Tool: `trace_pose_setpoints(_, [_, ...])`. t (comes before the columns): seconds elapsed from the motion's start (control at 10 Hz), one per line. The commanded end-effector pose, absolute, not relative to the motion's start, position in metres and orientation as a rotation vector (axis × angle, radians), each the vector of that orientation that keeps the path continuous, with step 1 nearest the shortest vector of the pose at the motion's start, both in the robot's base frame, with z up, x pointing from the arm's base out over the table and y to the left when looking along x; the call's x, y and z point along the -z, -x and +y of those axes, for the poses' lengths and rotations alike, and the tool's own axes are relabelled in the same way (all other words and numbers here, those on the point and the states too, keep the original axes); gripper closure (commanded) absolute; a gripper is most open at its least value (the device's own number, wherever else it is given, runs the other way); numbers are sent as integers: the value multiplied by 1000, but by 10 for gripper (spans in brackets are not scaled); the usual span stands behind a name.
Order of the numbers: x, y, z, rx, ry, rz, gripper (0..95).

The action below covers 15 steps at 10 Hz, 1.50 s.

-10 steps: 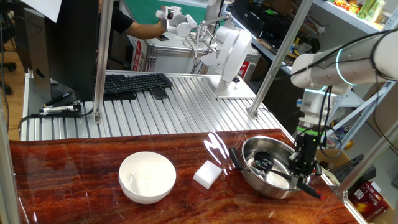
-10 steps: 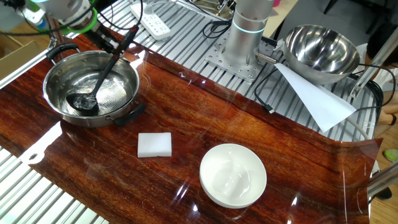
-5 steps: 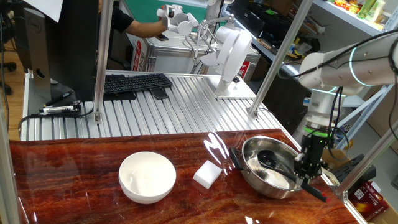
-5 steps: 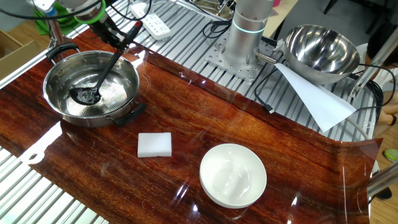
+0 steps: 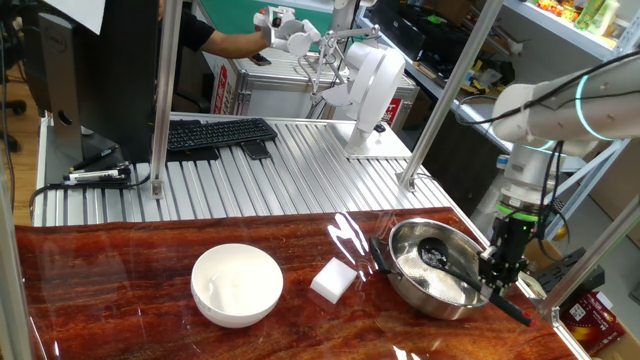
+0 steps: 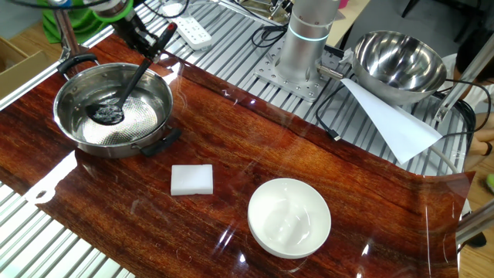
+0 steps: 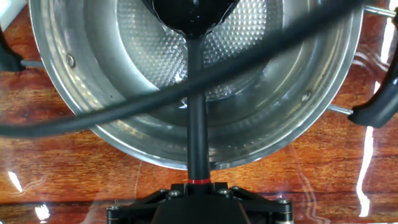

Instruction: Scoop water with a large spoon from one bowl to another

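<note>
One gripper (image 5: 497, 272), pinching the large spoon (image 6: 123, 96) around the middle of its handle; the mid-handle hold lets the cup reach deep. Cup sits inside the steel bowl (image 5: 405, 278), low over its dimpled floor, presumably to take up water, seen only as sheen. One white bowl (image 6: 289, 218), the destination, stands well apart. One white block (image 6: 191, 179) lies between, unused.
</note>
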<state>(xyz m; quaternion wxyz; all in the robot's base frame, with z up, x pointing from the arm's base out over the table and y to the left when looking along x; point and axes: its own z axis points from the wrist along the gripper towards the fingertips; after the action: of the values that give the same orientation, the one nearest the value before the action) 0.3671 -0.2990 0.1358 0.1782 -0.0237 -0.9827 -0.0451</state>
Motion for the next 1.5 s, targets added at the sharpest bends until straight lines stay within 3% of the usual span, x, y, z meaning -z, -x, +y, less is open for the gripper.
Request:
trace_pose_setpoints(0.1, [-136,-369,-301,133,65,-2782,950])
trace_pose_setpoints(1.1, [-143,-364,-299,58,90,-2661,950])
trace_pose_setpoints(1.5, [-142,-364,-299,121,140,-2554,950])
